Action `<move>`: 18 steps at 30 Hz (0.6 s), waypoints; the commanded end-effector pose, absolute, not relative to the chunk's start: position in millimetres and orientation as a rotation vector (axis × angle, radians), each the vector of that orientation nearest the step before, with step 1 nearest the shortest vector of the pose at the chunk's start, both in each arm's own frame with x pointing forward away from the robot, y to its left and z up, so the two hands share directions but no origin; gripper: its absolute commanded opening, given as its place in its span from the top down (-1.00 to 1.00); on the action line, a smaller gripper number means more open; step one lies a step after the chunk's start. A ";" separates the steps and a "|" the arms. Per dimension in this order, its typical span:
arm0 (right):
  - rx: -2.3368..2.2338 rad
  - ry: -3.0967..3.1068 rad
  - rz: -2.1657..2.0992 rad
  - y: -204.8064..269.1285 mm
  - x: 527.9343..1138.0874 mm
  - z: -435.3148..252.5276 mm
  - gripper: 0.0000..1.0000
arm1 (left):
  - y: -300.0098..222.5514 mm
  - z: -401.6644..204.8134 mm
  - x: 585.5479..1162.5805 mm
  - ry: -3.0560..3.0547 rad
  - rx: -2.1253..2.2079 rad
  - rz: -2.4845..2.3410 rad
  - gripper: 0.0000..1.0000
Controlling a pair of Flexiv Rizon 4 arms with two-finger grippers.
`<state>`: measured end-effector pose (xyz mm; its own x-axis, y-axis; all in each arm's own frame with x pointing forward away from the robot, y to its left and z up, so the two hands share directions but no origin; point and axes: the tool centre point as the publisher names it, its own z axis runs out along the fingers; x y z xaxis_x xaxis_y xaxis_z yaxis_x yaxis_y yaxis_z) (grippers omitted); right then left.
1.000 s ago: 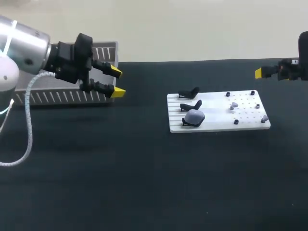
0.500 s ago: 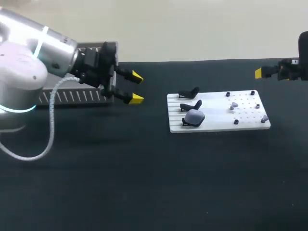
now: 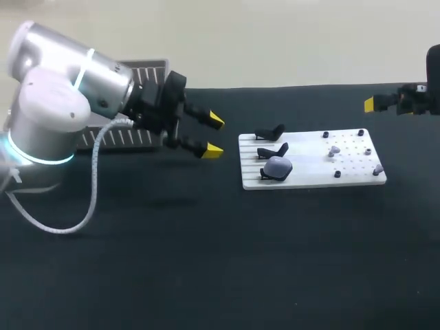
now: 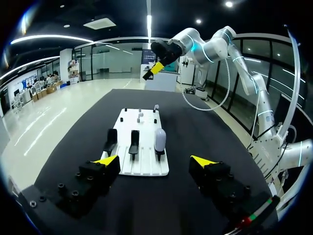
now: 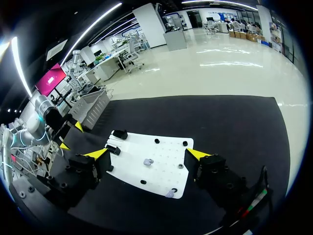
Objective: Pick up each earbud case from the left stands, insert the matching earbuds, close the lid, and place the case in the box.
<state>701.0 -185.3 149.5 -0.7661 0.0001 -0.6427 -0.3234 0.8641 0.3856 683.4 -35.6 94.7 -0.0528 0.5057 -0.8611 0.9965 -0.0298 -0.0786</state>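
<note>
**Both arms empty-handed, one case on its stand**

On the black worktop (image 3: 206, 261) lies a white board (image 3: 309, 175), right of the middle. Three black stands sit in a row at its left end. The far stand (image 3: 269, 132) and the middle stand (image 3: 272, 150) are bare. The near one carries the earbud case (image 3: 278, 167), a rounded pale grey shell resting tilted on its holder. The right part of the board is dotted with small black pegs. Two pale earbuds lie among them, one earbud (image 3: 334, 150) near the middle of that part and a second earbud (image 3: 377, 169) by the near right corner.

The left gripper (image 3: 214, 135) hovers above the worktop, just left of the board and pointing toward it. Its fingers stand wide apart with nothing between them. In the left wrist view the case is ahead of this gripper, well apart from both yellow tips.

The grey slatted box (image 3: 124, 139) stands at the far left of the worktop, partly hidden behind the left arm.

The right gripper (image 5: 146, 153) hangs at the far right, well apart from the board. The right wrist view shows its fingers spread and empty, with the board and its earbuds below and ahead of them.
</note>
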 end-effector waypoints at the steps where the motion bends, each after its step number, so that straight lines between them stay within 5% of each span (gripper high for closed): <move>1: -0.233 2.372 0.640 -185.5 700.6 149.6 -1.00 | -37.9 89.4 674.9 1.604 1.581 -1.014 -1.00; 18: -0.233 2.372 0.640 -185.5 700.6 149.6 -1.00 | -65.4 67.9 665.1 1.617 1.644 -1.037 -1.00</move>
<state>701.0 -185.3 149.5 -0.7661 0.0001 -0.6427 -0.3234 0.8641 0.3856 660.5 -58.3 72.0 -0.0503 0.5167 -0.8547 0.9926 -0.0692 -0.1002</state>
